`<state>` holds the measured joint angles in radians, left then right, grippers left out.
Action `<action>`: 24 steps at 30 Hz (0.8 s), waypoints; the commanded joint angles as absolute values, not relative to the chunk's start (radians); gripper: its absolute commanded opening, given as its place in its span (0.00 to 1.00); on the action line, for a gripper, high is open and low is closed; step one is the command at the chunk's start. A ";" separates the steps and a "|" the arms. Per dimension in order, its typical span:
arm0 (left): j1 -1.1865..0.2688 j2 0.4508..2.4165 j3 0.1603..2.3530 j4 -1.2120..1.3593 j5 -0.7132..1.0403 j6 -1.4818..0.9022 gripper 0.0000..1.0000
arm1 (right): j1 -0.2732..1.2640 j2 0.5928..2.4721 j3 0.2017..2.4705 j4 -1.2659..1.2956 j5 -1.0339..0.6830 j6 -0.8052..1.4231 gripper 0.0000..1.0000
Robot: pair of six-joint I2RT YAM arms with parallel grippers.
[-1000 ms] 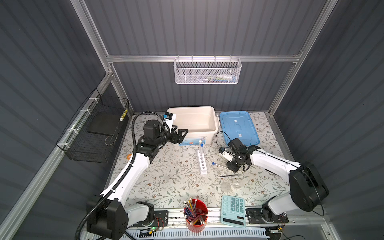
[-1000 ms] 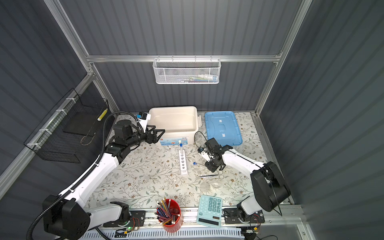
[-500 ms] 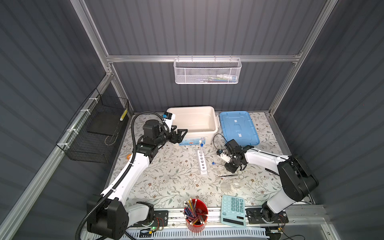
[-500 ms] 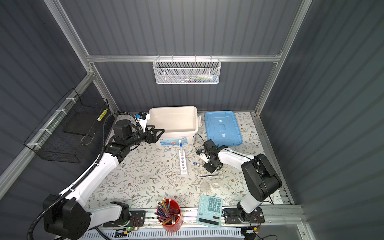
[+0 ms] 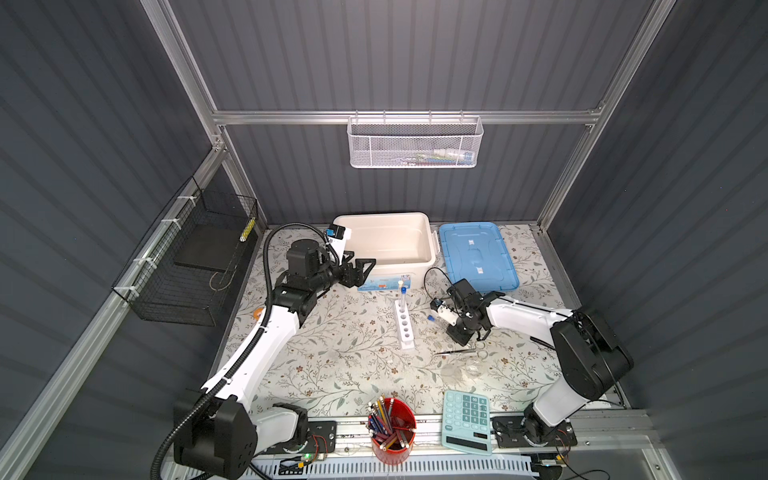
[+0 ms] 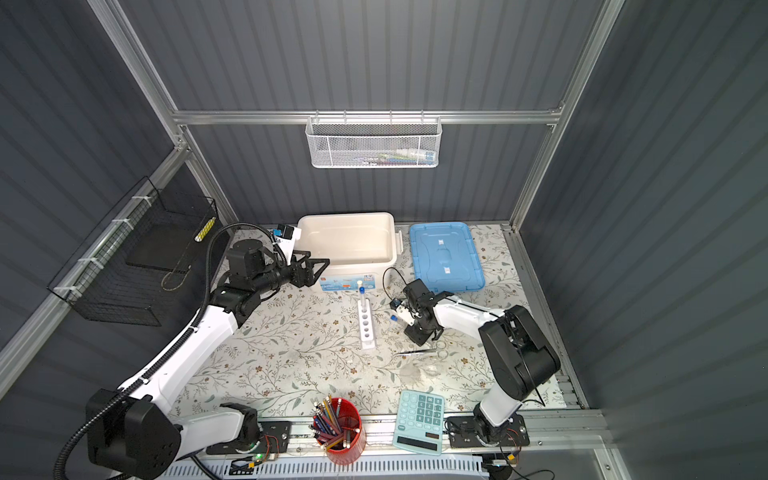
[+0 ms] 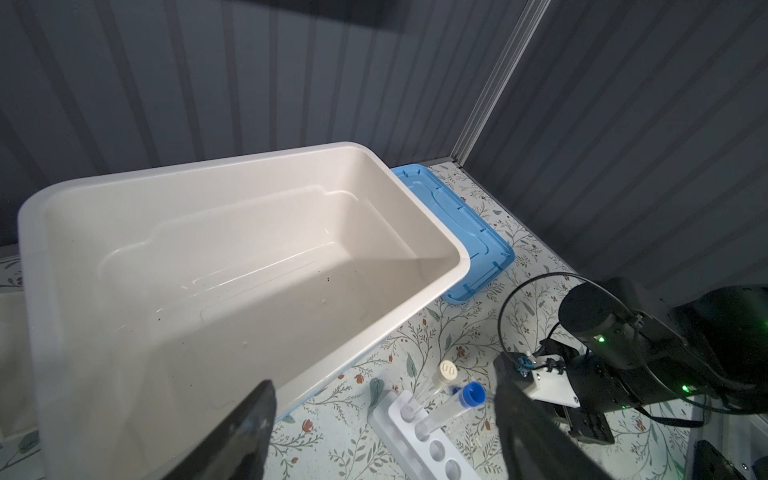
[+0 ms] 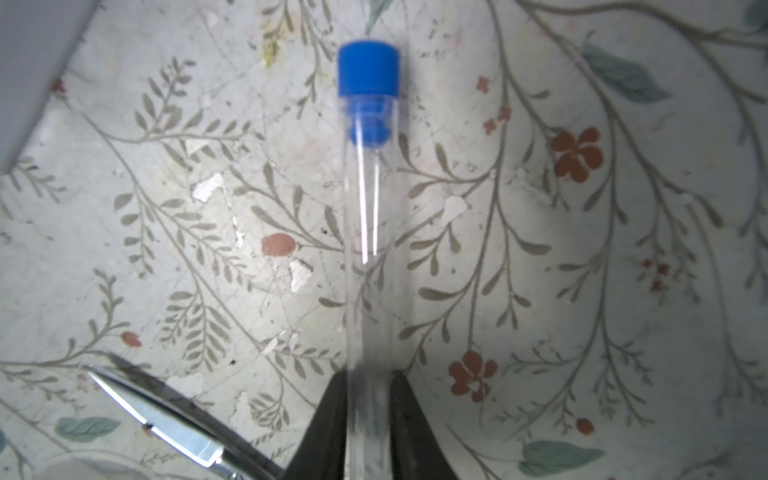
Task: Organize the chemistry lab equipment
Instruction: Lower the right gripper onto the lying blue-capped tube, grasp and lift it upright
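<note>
Two tools | right tool (image 8: pixel 368 386) pinches clear end of test tube (image 8: pixel 368 232), tube running straight out between its tips, blue cap (image 8: pixel 368 68) farthest away | left tool (image 7: pixel 384 390) wide open, empty

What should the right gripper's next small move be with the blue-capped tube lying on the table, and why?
Probably lift straight up. The right gripper already grips both sides of the loose test tube, which lies flat on the mat, and the white rack nearby has empty holes for it.
</note>
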<state>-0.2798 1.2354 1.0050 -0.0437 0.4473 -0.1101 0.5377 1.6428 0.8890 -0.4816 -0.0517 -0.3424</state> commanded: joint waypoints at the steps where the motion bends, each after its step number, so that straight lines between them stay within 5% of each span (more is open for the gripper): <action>1: -0.272 1.243 1.017 -0.054 0.471 -0.114 0.83 | 0.543 1.648 0.879 -0.489 -0.063 -0.345 0.19; 24: -0.273 1.259 1.071 -0.086 0.628 -0.159 0.82 | 0.537 1.346 0.836 -0.408 -0.031 -0.312 0.12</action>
<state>-0.2798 1.2423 1.0229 -0.0673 0.5465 -0.1402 0.5377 1.3926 0.8497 -0.4278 -0.0444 -0.3305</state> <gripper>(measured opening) 0.824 0.160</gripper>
